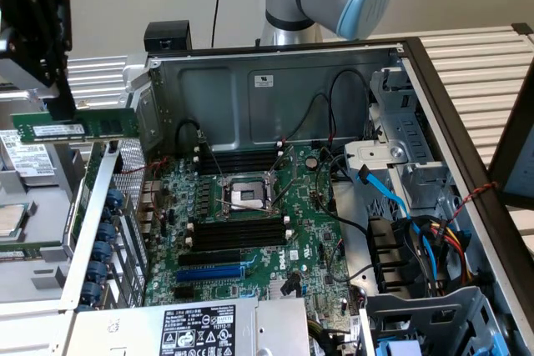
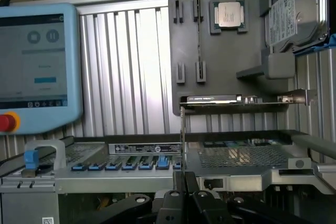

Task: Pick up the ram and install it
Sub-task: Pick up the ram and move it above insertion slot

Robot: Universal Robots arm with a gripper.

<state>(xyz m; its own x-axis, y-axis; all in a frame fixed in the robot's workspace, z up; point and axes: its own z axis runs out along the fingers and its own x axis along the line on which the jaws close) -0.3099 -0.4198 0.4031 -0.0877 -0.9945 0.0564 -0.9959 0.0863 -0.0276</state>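
Note:
The ram (image 1: 79, 127) is a long green stick with a white label, held level in the air just outside the case wall, at the exterior view's left. My black gripper (image 1: 62, 108) comes down from above and is shut on its top edge. In the wrist view the ram (image 2: 182, 140) shows edge-on as a thin upright strip rising from between my gripper (image 2: 182, 182) fingers. The green motherboard (image 1: 313, 206) lies inside the open case, with long black memory slots (image 1: 238, 233) in front of the CPU socket (image 1: 247, 195) and more slots (image 1: 238, 161) behind it.
The case's metal wall (image 1: 275, 89) and drive cage (image 1: 400, 147) surround the board, with cables (image 1: 392, 198) at the exterior view's right. A power supply (image 1: 200, 329) sits at the front. The wrist view faces a teach pendant (image 2: 37, 66) and a grey parts holder (image 2: 220, 56) with a CPU (image 2: 229, 14).

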